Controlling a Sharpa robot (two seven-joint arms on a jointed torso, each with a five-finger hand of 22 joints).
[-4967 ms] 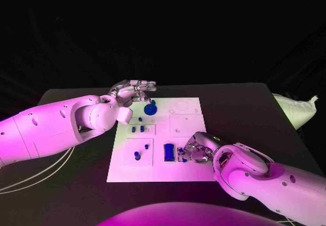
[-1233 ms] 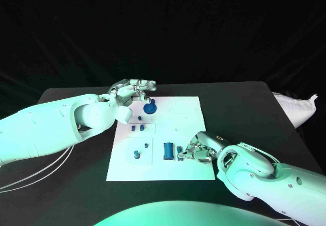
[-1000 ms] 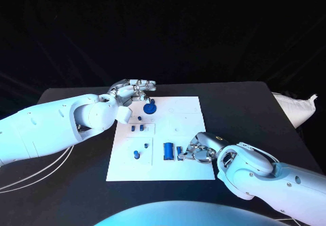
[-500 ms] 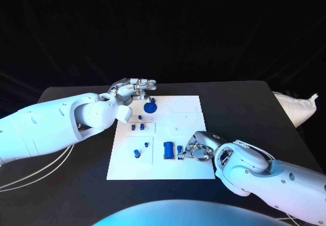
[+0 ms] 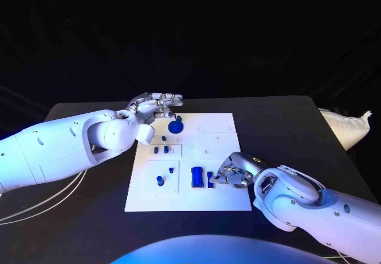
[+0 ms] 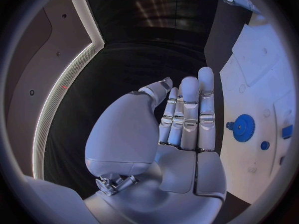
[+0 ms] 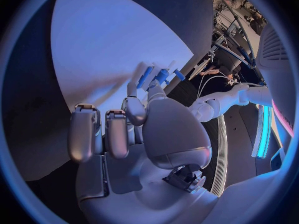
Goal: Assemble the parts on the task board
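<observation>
Fingers of right hand point(image 5: 232, 175) above blue part point(image 5: 210, 179) on task board point(image 5: 218, 159).

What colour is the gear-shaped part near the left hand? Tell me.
Blue; the gear shows best in the left wrist view.

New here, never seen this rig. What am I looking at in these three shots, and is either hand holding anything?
It is a two-armed robot at a black table, each white arm ending in a silver many-fingered hand. One picture looks down from its head; the two round ones come from fisheye cameras at the wrists, behind each hand.

On the table lies the white task board with small blue parts: a gear, a long block and some pegs.

The left hand hovers by the board's far corner near the gear, flat and holding nothing. The right hand is above a small blue part beside the block; whether it holds anything is unclear.
</observation>
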